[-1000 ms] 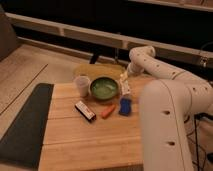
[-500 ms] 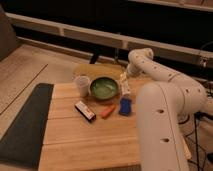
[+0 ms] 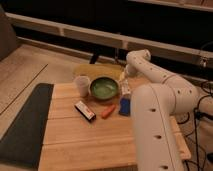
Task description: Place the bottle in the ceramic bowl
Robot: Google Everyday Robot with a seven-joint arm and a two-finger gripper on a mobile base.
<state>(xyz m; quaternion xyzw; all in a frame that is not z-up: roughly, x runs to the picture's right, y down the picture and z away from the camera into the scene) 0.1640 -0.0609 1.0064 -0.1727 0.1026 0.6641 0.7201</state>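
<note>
The ceramic bowl point(image 3: 104, 88) is a glossy green round dish standing at the back middle of the wooden table point(image 3: 75, 140). Just off its right rim I see the bottle point(image 3: 126, 89), a small whitish thing, partly hidden by the arm's end. My gripper point(image 3: 123, 80) hangs at the end of the white arm, which arches over from the right and comes down right above and against the bottle. I cannot make out whether the bottle is held or stands on the table.
A translucent whitish cup point(image 3: 82, 85) stands left of the bowl. In front lie a dark-and-white bar point(image 3: 85, 110), an orange piece point(image 3: 107, 111) and a blue block point(image 3: 124, 106). A yellow item point(image 3: 97, 72) lies behind the bowl. My bulky white arm point(image 3: 155, 125) covers the table's right side; a dark mat point(image 3: 22, 125) lies left.
The arm's thick lower part has shifted a little to the left. The gripper stays by the bowl's right rim, and the things on the table have not moved.
</note>
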